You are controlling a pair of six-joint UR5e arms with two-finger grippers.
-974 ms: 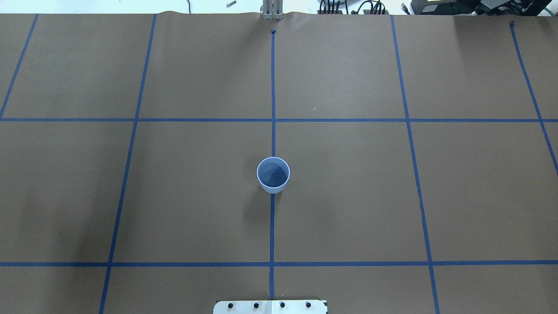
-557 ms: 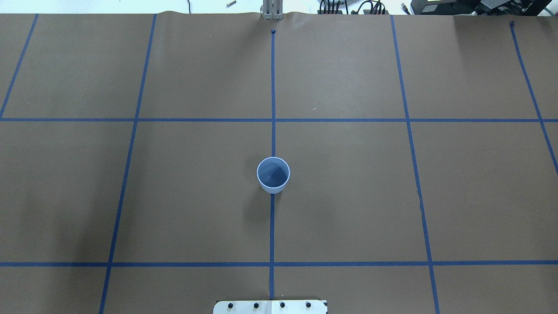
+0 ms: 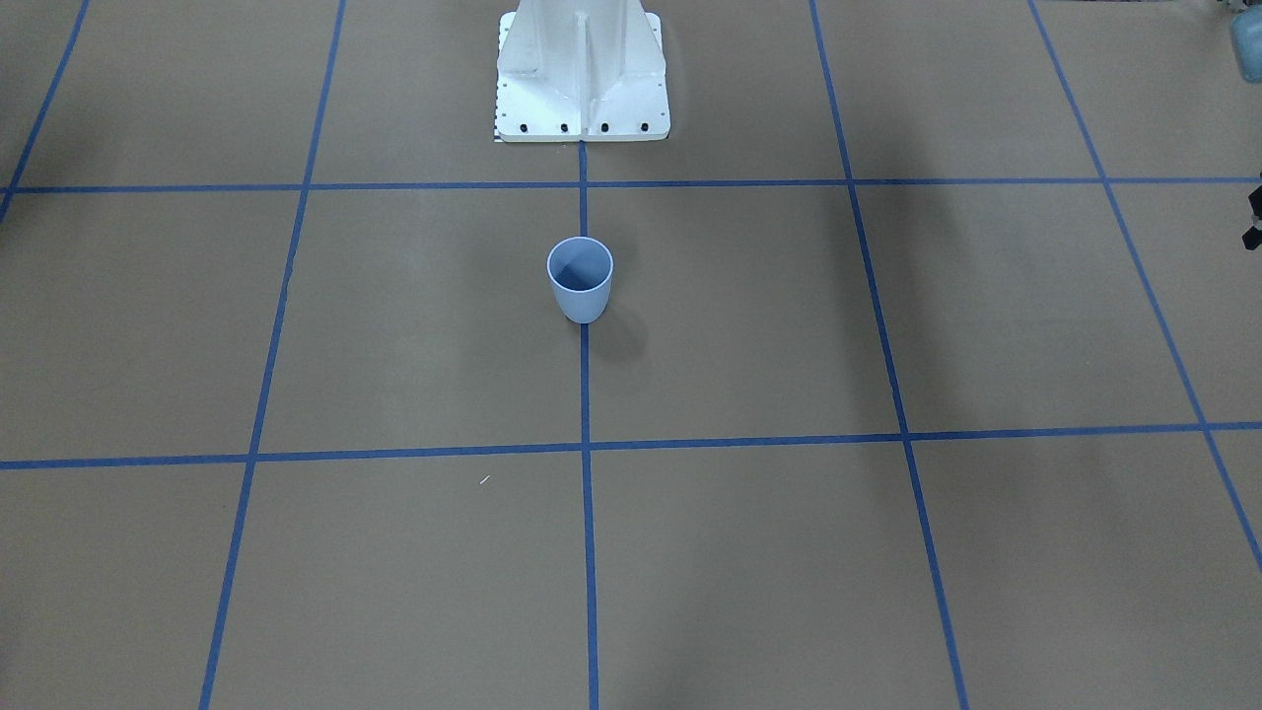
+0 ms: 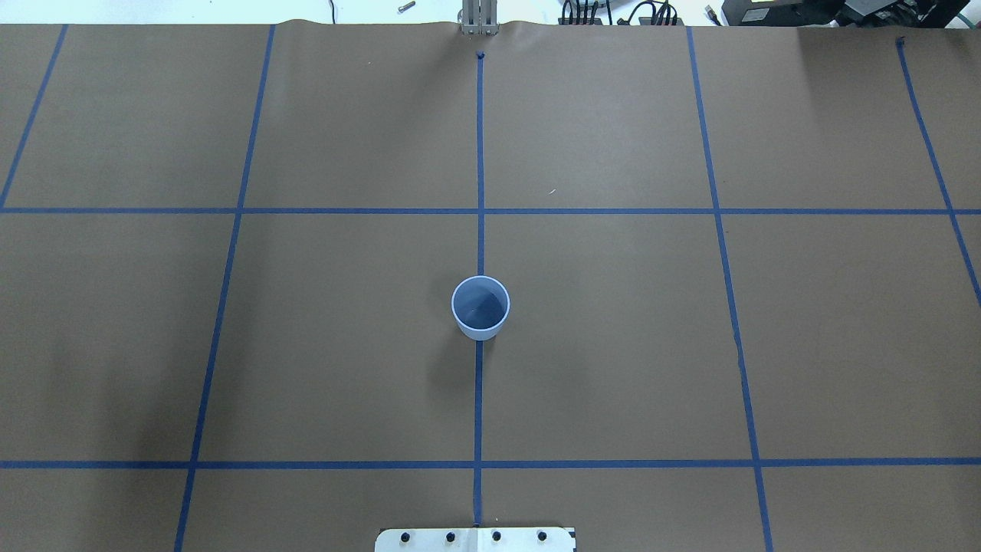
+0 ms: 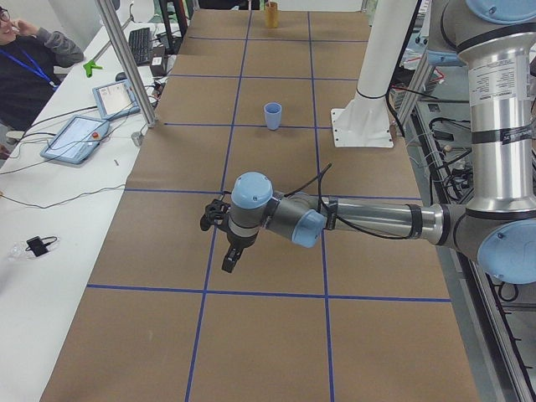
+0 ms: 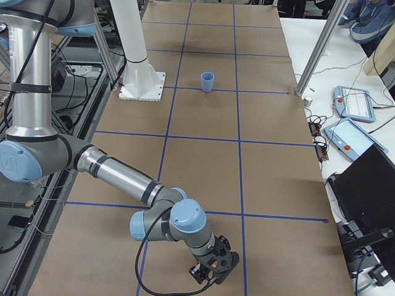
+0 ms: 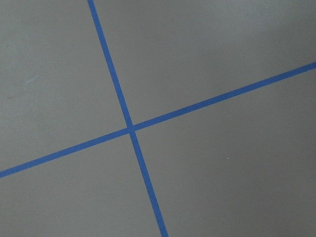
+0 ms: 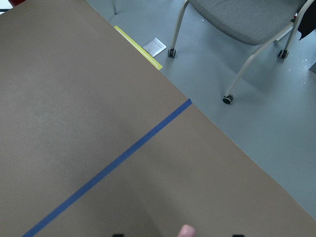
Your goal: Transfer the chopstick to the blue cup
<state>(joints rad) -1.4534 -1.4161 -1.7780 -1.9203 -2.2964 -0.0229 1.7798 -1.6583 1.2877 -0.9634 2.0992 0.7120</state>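
Observation:
The blue cup (image 4: 480, 307) (image 3: 580, 279) (image 5: 273, 115) (image 6: 207, 81) stands upright and empty on the centre tape line in front of the robot's base. My right gripper (image 6: 213, 266) hangs low over the table's right end. In the right wrist view its two dark fingertips (image 8: 117, 235) sit far apart at the bottom edge. A pale pink tip, the chopstick (image 8: 186, 230), shows between them without touching either. My left gripper (image 5: 228, 254) hovers above the table's left part, and it is open. The left wrist view holds only a tape crossing (image 7: 131, 129).
The white robot base (image 3: 582, 79) stands behind the cup. A brown cup (image 5: 270, 14) is at the far right end. Beyond the table edge (image 8: 232, 143) stands a wheeled chair (image 8: 247, 15). Tablets (image 5: 79, 138), cables, a metal post (image 5: 126, 59) and a seated person line the operators' side.

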